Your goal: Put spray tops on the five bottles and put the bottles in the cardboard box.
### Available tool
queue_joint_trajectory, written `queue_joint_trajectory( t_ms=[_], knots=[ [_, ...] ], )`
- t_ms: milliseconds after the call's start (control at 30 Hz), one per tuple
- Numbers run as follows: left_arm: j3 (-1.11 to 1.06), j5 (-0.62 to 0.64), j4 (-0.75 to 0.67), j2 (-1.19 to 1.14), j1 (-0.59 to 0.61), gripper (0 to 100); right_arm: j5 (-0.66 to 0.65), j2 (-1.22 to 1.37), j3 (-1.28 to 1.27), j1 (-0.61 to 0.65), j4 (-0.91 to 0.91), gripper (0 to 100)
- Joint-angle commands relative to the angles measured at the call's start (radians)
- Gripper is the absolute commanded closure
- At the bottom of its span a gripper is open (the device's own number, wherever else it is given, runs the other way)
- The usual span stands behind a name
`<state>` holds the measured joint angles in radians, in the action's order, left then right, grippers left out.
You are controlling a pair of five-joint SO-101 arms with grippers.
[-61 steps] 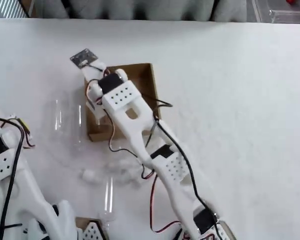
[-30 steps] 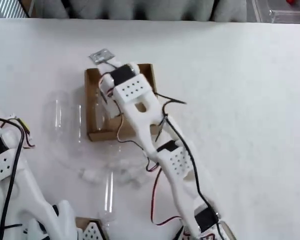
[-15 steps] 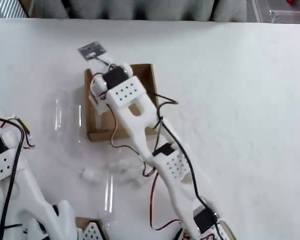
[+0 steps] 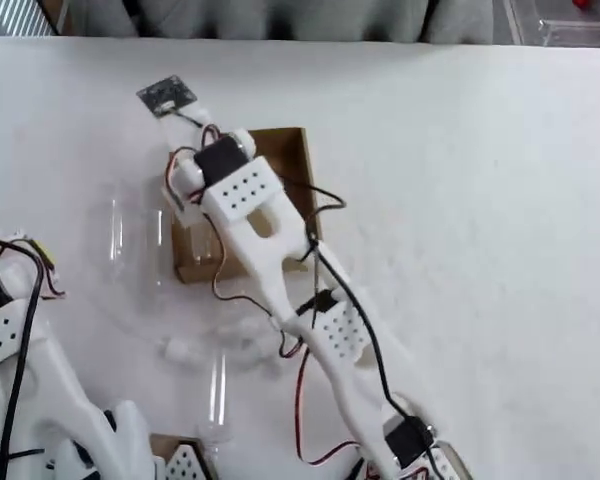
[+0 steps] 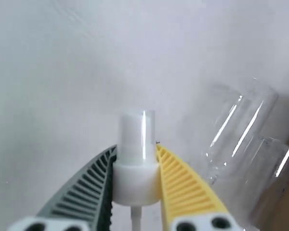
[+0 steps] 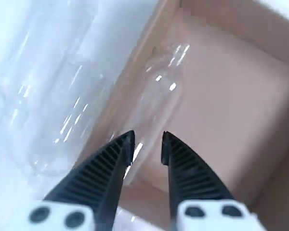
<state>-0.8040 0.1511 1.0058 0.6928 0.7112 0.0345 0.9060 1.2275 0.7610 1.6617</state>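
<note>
Where the cardboard box (image 4: 292, 152) sat on the white surface (image 4: 480, 220), one clear bottle (image 6: 160, 94) lay on its side inside it, close along one wall. The right pincer (image 6: 145, 142) hung just above that bottle, over the box. Its two black fingers (image 6: 113, 163) stood a narrow gap apart and gripped nothing. The right arm (image 4: 280, 255) stretched across the box from the near side, covering much of it in the high view.

Just outside the box, on the other side of that same wall, two more clear bottles (image 4: 135, 240) lay side by side on the surface. On the near side of the box, by the right arm, a small heap of loose spray tops (image 4: 235, 340) lay on the surface. Another bottle (image 4: 217, 385) lay just past that heap, farther from the box.

The left arm (image 4: 35, 380) stood well apart from the box, at the near left corner of the high view. The left pincer (image 5: 136, 150) was clamped on a white spray top (image 5: 135, 168) with a clear cap. One grey finger and one yellow finger pressed the collar from either side.
</note>
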Motion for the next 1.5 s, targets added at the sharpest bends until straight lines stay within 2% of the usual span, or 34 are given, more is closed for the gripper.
queue_joint_trajectory(
  t_ms=[0,133,333,500,633,900,1067,1267,1467],
  knots=[
    [0.066,-0.002,-0.054,-0.002,0.054,98,0.009,-0.027,0.066,0.019,0.051,92.1],
    [0.069,-0.002,-0.060,-0.002,0.081,98,0.018,-0.027,0.066,0.005,0.051,92.1],
    [0.095,0.032,-0.089,-0.002,0.142,98,0.196,0.001,0.055,0.005,-0.051,92.2],
    [0.100,0.063,-0.092,-0.004,0.142,98,0.199,0.128,0.066,0.008,-0.130,92.3],
    [0.098,0.063,-0.092,-0.004,0.148,98,0.199,0.189,0.094,-0.004,-0.148,98.1],
    [0.092,0.064,-0.087,-0.004,0.170,98,0.198,0.217,0.106,-0.122,-0.054,97.5],
    [0.089,0.064,-0.084,-0.004,0.170,98,0.198,0.197,0.144,-0.122,0.047,97.5],
    [0.089,0.066,-0.084,-0.004,0.168,98,0.209,0.114,0.272,-0.142,0.058,97.5],
    [0.089,0.066,-0.084,-0.004,0.168,98,0.210,0.081,0.304,-0.068,0.058,97.5]
  ],
)
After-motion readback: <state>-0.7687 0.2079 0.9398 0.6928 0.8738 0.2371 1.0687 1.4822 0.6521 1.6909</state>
